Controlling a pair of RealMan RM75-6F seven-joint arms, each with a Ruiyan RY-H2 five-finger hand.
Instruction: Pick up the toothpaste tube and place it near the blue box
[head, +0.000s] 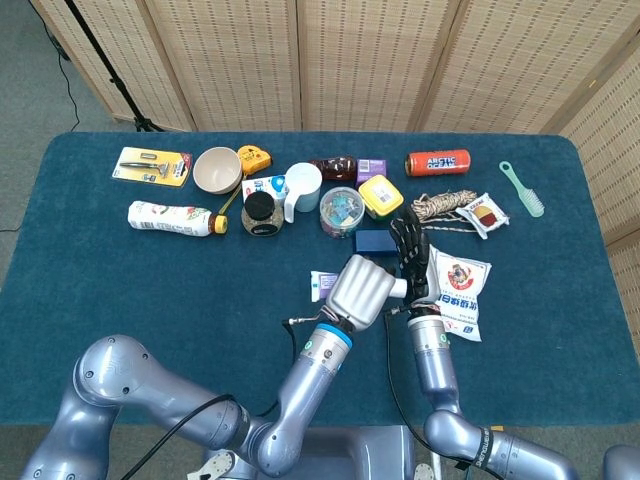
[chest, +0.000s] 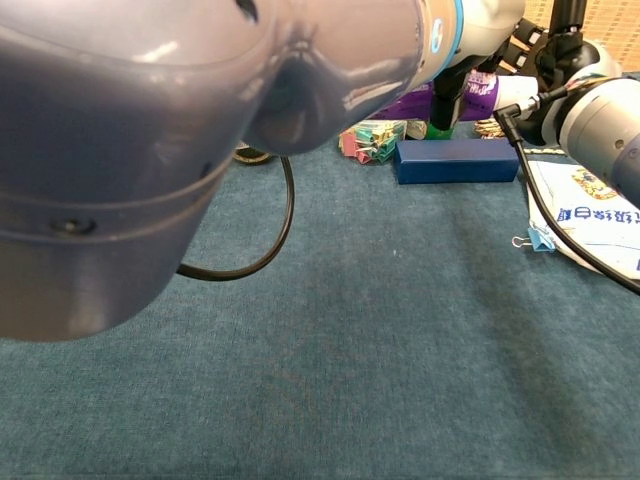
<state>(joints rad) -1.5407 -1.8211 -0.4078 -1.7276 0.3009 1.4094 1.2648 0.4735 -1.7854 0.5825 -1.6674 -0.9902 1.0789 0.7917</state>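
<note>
poking out from under the left robot hand (head: 363, 290), the toothpaste tube (head: 324, 284) (grip hidden, cannot tell).

The left hand (head: 362, 290) is closed around the toothpaste tube (head: 323, 283); beside it, the right hand (head: 410, 252) is raised with fingers extended.

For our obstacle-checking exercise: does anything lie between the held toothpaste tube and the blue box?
Nothing visible does. The left hand holds the toothpaste tube just short of the blue box, with bare cloth between them in the head view.
</note>
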